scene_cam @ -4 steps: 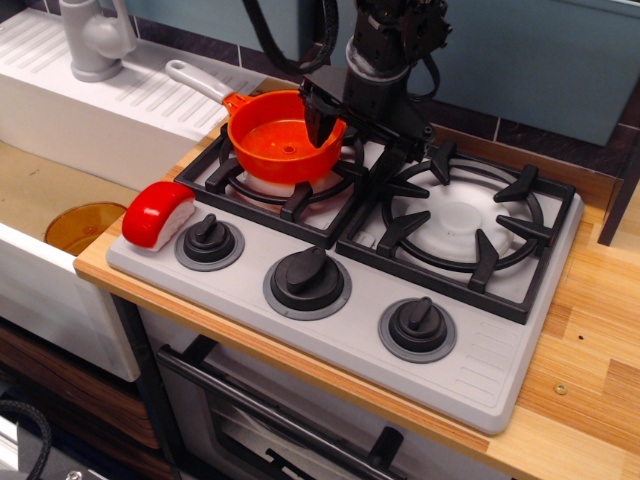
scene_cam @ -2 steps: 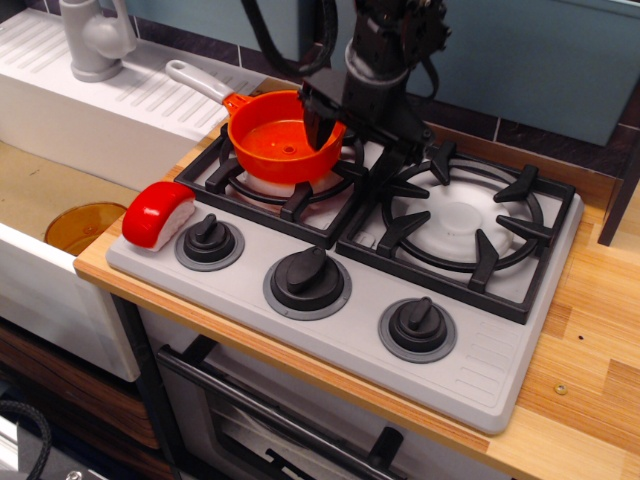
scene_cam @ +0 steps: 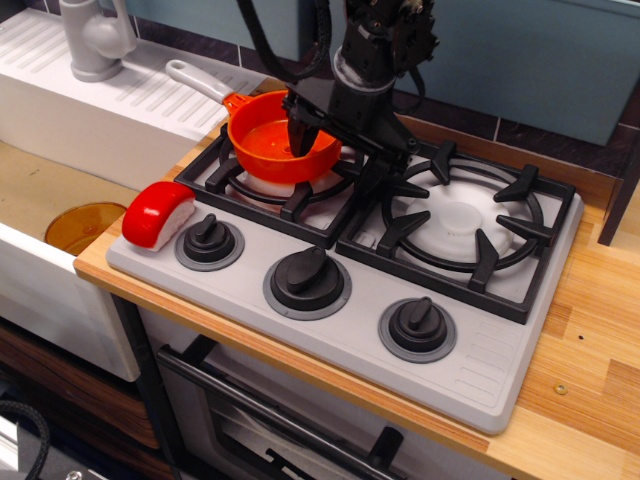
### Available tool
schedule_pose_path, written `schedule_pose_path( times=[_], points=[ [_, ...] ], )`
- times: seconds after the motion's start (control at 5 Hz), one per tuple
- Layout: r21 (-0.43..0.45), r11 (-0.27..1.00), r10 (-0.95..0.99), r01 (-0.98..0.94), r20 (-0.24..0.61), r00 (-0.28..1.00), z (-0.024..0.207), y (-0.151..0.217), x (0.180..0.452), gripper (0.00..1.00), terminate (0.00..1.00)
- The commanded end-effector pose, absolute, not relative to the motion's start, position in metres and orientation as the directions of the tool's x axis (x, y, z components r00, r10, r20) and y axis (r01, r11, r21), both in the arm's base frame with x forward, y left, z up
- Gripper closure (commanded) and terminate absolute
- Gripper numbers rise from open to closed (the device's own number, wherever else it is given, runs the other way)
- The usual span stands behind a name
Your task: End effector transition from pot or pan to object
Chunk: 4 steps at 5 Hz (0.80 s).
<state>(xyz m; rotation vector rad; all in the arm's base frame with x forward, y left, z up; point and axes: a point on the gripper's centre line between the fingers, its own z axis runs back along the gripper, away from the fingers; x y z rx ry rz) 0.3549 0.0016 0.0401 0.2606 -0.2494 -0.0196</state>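
Observation:
The orange saucepan (scene_cam: 268,140) sits on the back left burner, its grey handle (scene_cam: 196,80) pointing toward the sink. My black gripper (scene_cam: 338,152) hangs over the pan's right rim with its jaws apart. One finger (scene_cam: 300,134) is above the pan's inside and the other is outside the rim, over the grate. It holds nothing. The red-topped, white-based toy block (scene_cam: 158,213) lies at the stove's front left corner, well away from the gripper.
The grey toy stove (scene_cam: 480,370) has two black grates and three black knobs (scene_cam: 307,277) along its front. A white sink unit with a faucet (scene_cam: 96,40) stands to the left, and an amber disc (scene_cam: 84,226) lies in the basin. The wooden counter (scene_cam: 590,370) extends to the right.
The gripper has moved a little to the left, further over the pan. The pan and the toy block have not moved.

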Motion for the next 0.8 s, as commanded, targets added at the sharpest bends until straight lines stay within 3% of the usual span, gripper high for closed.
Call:
schedule_pose_path(
  times=[0.0,0.2,0.4,0.6],
  points=[
    [0.253,0.967,-0.032,-0.039,0.271,0.962,0.092,-0.008,0.362,0.0,0.0],
    [0.266,0.962,-0.013,-0.055,0.247,0.969,0.124,-0.01,0.357,0.0,0.0],
    [0.289,0.956,-0.021,-0.05,0.237,0.971,0.138,-0.008,0.35,0.0,0.0],
    [0.284,0.959,-0.032,-0.024,0.193,0.981,0.137,0.005,0.334,0.0,0.0]
  ],
)
